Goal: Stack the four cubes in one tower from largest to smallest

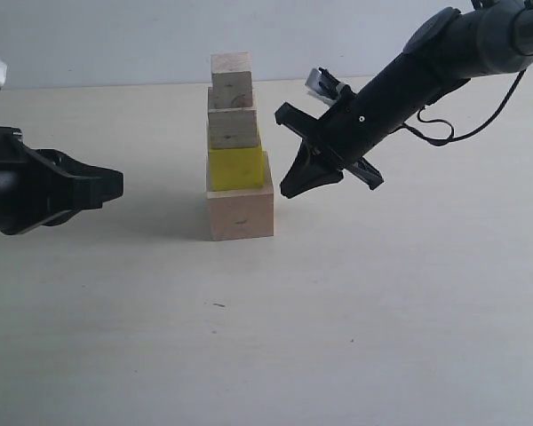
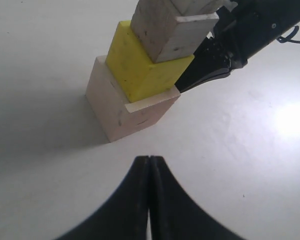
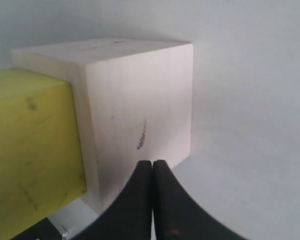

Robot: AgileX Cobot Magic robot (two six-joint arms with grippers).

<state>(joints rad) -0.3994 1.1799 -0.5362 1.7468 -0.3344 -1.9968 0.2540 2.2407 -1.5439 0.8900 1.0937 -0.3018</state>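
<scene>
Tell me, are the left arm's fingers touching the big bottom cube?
Apart. The left wrist view shows bare table between the shut left fingers and the large pale cube; the exterior view shows a wide gap too.

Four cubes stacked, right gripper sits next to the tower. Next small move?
Probably ease the right gripper left to nudge the base of the tower: it looks complete, the gripper is shut and empty, and its tip sits close beside the bottom cube.

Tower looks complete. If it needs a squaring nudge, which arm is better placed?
Probably the right arm: its shut jaws hang close beside the yellow cube and large base cube. The left arm's shut jaws sit farther off on the tower's other side.
</scene>
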